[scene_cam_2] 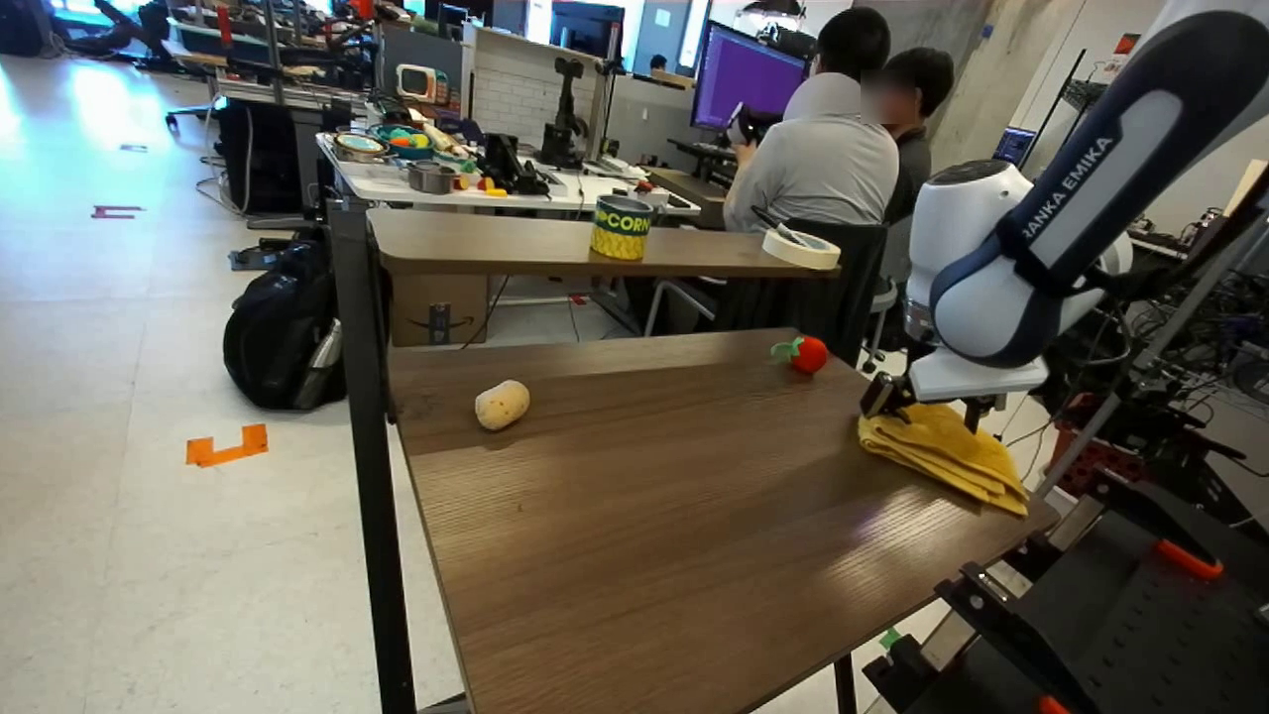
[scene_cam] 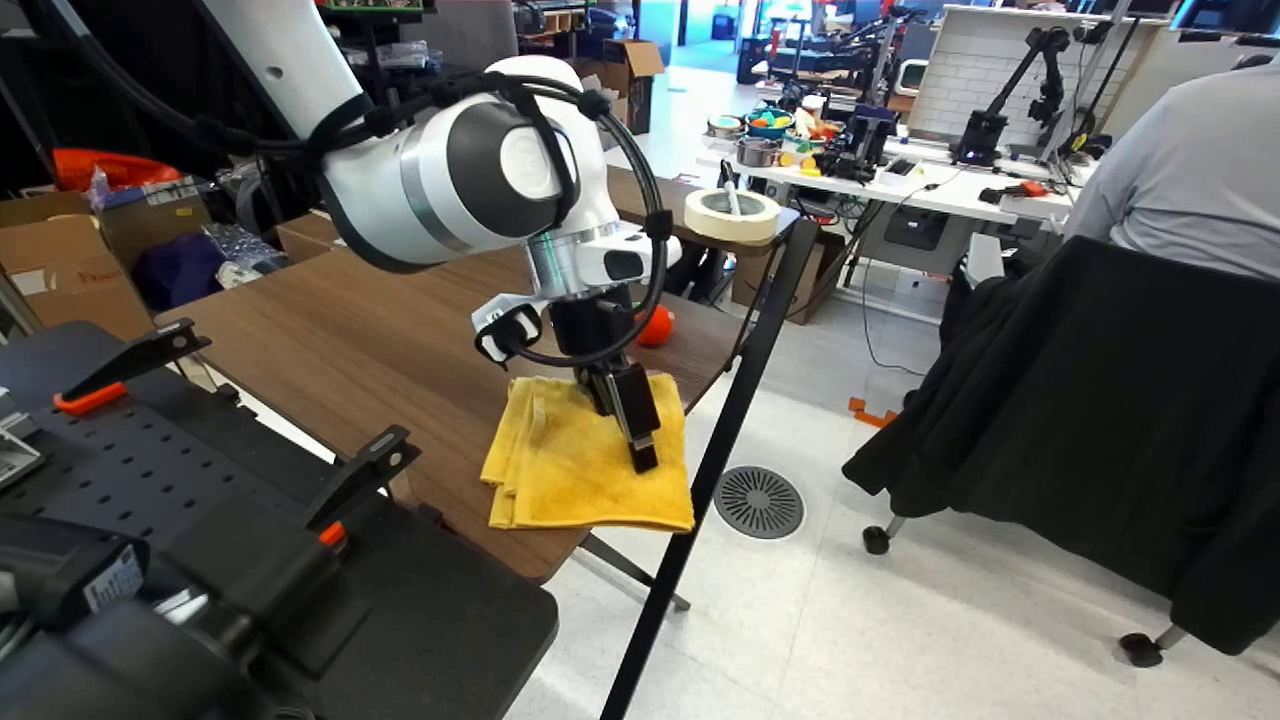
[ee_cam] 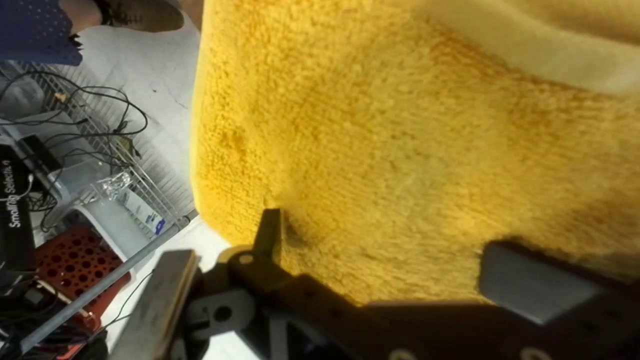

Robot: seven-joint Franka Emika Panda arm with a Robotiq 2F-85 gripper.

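A folded yellow towel (scene_cam: 560, 460) lies at a corner of the brown table, in both exterior views (scene_cam_2: 957, 456). Part of it reaches the table's edge. It fills most of the wrist view (ee_cam: 380, 130), its layered hem at the upper right. My gripper (scene_cam_2: 929, 407) points down onto the towel with its fingers spread wide apart. In the wrist view the gripper (ee_cam: 382, 242) has only towel surface between its fingertips. The fingertips are at or very near the cloth; whether they press into it I cannot tell. No fold stands up between the fingers.
On the brown table (scene_cam_2: 634, 535) are a red tomato-like object (scene_cam_2: 809, 355) with green leaves and a potato-like object (scene_cam_2: 503, 405). A raised shelf (scene_cam_2: 496, 243) bears a popcorn can (scene_cam_2: 622, 228) and a tape roll (scene_cam_2: 799, 248). A dark perforated bench with clamps (scene_cam: 375, 470) adjoins the table.
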